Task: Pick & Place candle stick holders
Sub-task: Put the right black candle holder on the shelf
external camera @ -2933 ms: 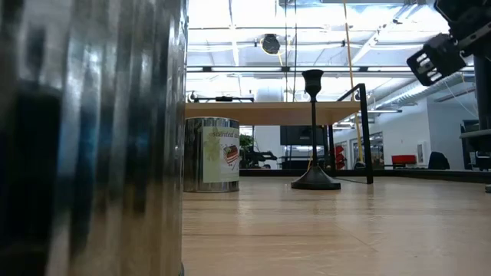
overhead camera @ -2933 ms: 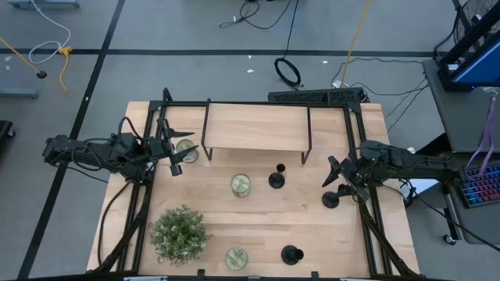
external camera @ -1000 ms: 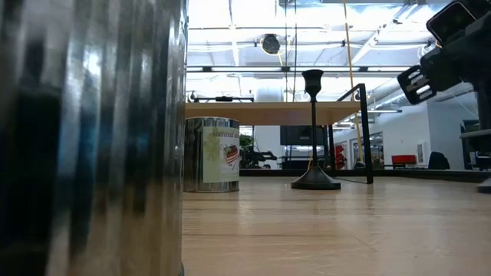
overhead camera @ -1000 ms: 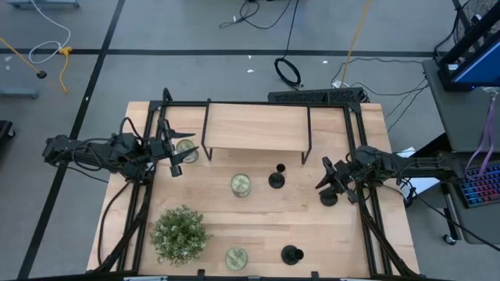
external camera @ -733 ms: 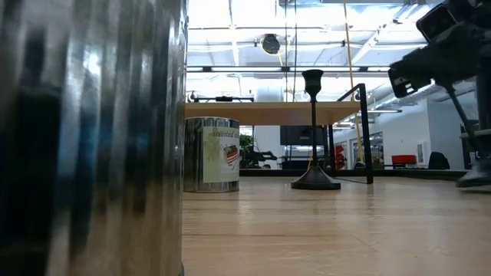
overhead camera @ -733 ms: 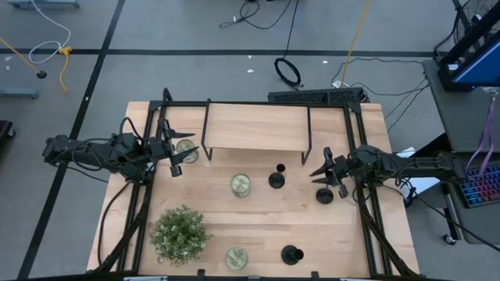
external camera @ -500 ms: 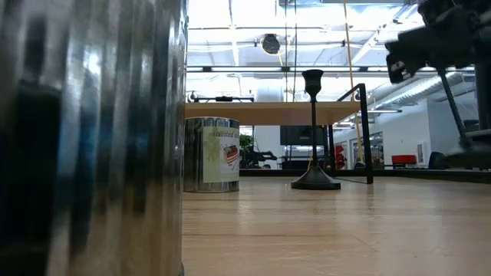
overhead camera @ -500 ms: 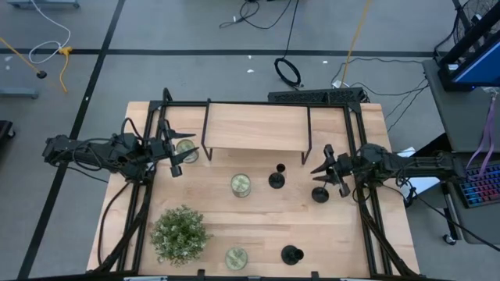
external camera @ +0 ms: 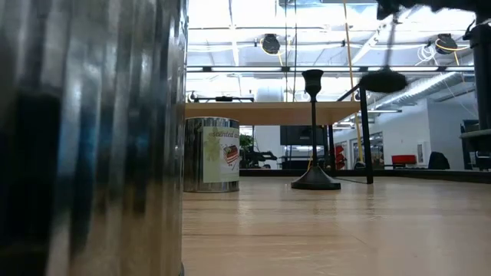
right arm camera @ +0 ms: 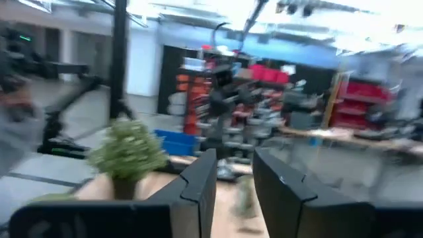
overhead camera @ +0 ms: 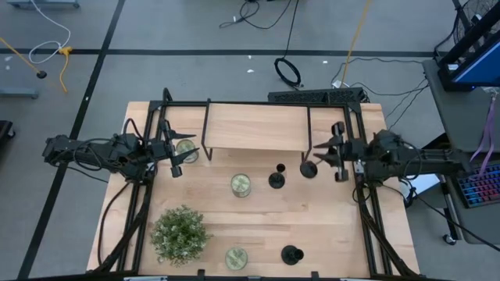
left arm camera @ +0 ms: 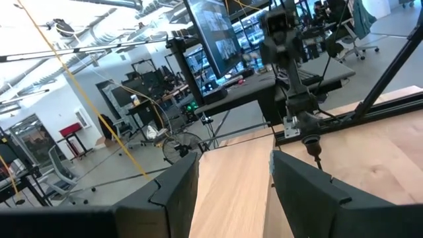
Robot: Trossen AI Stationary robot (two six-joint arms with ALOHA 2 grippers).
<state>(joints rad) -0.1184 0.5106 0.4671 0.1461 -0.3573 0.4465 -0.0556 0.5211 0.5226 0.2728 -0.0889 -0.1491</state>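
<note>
High view: right gripper (overhead camera: pixel 337 151) sits by the right leg of the raised wooden shelf (overhead camera: pixel 256 127), fingers closed on a candle holder (overhead camera: pixel 309 168) carried nearly upright, its round base showing toward table centre. Low view confirms that holder (external camera: pixel 383 80) is off the table, base hanging at about shelf-top level. A second candle holder (overhead camera: pixel 276 179) stands upright on the table (overhead camera: pixel 258 226) just in front of the shelf, beside a labelled metal can (overhead camera: pixel 241 184). A third candle holder (overhead camera: pixel 291 254) stands near the front edge, well apart from the others. Potted plant (overhead camera: pixel 180 233) at front left, a second can (overhead camera: pixel 236 257) beside it. Left gripper (overhead camera: pixel 172 148) waits at the left end of the shelf near another can (overhead camera: pixel 186 149), fingers apart with nothing between them per the left wrist view. Judgement: step in hand is the carry toward a placement spot, probably the shelf top; the target cannot be confirmed from these views. To do it well: make sure the stem is vertical before lowering, approach clear of the shelf's black leg (overhead camera: pixel 309 133), keep height until the base clears the shelf edge, then set the base down flat and release only once it rests fully. Risk: a tilted release would topple a holder this top-heavy and narrow.
</note>
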